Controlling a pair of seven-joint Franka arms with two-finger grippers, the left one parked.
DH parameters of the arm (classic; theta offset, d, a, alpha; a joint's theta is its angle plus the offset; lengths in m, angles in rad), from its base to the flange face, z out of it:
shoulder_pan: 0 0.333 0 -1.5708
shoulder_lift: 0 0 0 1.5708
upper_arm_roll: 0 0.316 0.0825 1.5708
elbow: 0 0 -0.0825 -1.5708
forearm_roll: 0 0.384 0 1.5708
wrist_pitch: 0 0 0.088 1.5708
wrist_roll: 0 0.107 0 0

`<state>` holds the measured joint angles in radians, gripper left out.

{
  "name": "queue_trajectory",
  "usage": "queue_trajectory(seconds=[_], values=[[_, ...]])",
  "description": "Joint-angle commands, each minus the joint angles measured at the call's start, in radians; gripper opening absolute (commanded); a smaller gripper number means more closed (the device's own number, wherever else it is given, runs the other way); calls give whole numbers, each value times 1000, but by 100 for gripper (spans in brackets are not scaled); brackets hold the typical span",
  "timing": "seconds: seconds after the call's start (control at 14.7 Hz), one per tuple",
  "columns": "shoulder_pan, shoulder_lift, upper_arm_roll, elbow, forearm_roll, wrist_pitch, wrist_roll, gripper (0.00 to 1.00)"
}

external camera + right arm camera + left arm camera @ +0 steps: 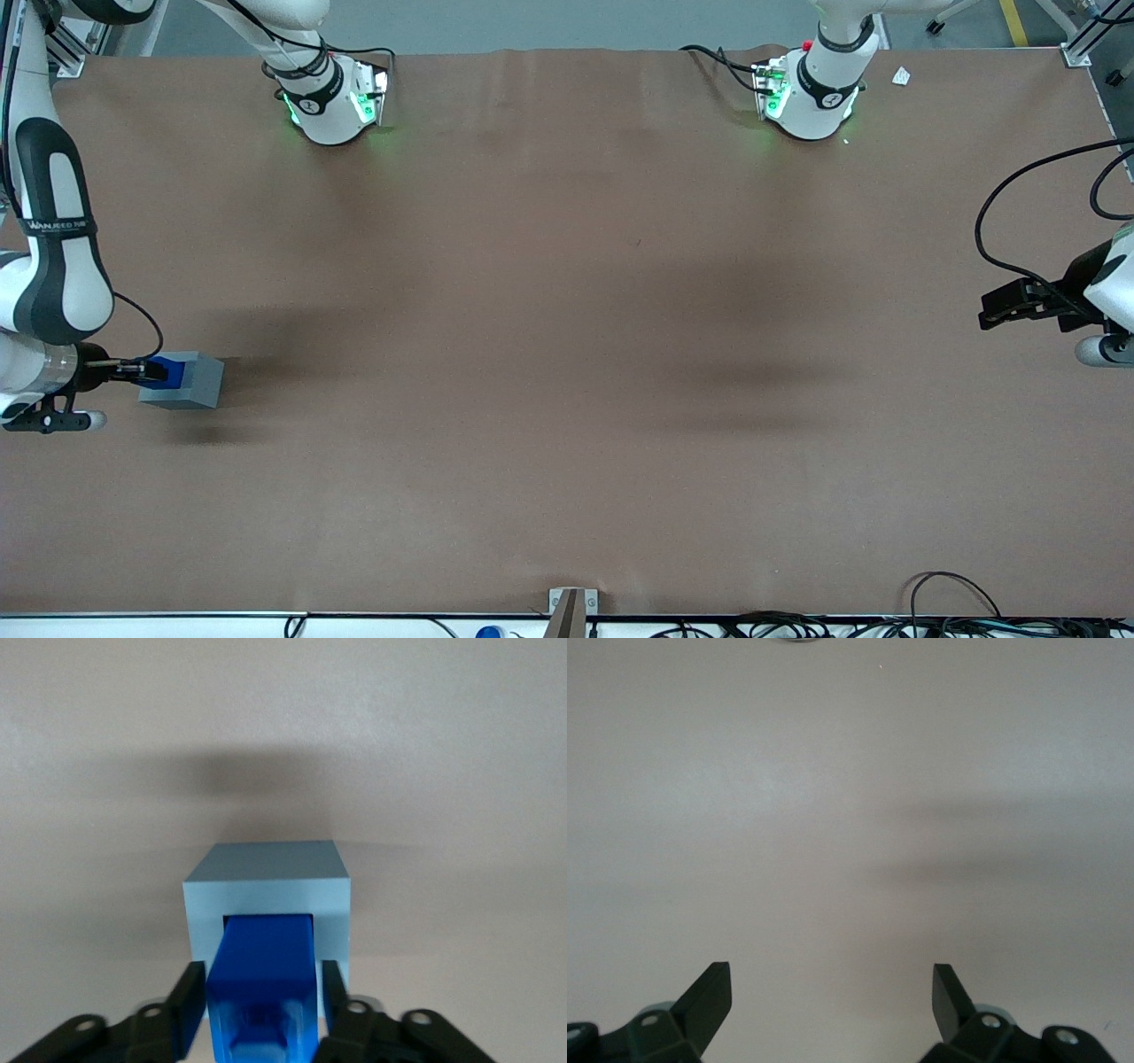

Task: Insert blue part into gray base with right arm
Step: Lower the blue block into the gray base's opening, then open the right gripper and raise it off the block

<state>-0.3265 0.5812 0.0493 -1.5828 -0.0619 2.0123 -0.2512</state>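
A wide brown table (567, 354) fills the scene, bare over most of its surface, with the work gathered at the working arm's end. There the gray base (188, 383) sits on the table, and the right arm (44, 257) reaches down to it from above.

The gripper (259, 997) is releasing the blue part (262, 979), one black finger on each flank. In the right wrist view the part's leading end lies inside the square socket of the base, while its other end stands proud of the opening. It looks only partly seated, though how deep it has gone cannot be told.

The main risk is jamming. The socket leaves only a thin margin around the part, so a slight tilt of the part in the fingers would likely wedge a corner against the socket wall. Pushing on against a wedged part could slide the loose base along the table, since nothing appears to hold it down.

A second risk comes at release. If the fingers spread while the part is shallow or tilted, it could tip or pop out. The fingertips also sit near the base's rim, and further travel may bring them against it before the part bottoms out.
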Motion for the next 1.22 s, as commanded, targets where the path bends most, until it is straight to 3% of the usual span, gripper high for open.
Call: queue_trajectory(seconds=[0.0,0.61,1.16], values=[[-5,9,12,4,-3,14,6,100],[-26,-73,18,27,19,-4,-80,100],[7,-361,23,29,91,-317,-66,100]])
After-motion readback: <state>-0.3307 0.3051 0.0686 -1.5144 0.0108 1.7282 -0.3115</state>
